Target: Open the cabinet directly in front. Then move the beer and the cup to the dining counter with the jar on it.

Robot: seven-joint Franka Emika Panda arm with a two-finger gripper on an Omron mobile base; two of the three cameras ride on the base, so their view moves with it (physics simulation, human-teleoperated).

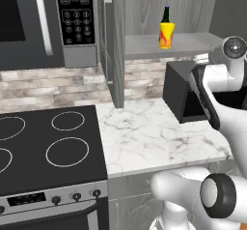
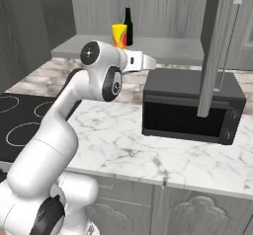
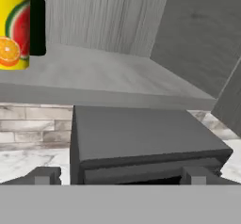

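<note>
Raised white arm before open cabinet (image 2: 217, 51), above black countertop oven (image 2: 190, 105).
Gripper (image 3: 120, 175) fingertips spread apart, holding nothing. On cabinet shelf: yellow cup (image 2: 119, 35) touching front of slim dark beer (image 2: 128, 27).

Up left of my claw (image 3: 120, 178), the cabinet (image 1: 154, 46) shelf carries the cup (image 1: 167, 35), the beer (image 1: 166, 14) touching behind it.

So the cabinet (image 1: 114, 45) has its door swung open, and on the shelf inside the yellow cup (image 1: 167, 35) sits right in front of the dark beer (image 1: 166, 14). Below that there's a black box-like appliance (image 1: 181, 91) on the marble table (image 1: 149, 137), next to the black cooktop (image 1: 48, 147). A microwave (image 1: 46, 21) hangs above the cooktop, and the white arm (image 1: 226, 108) comes up on the right.
</note>
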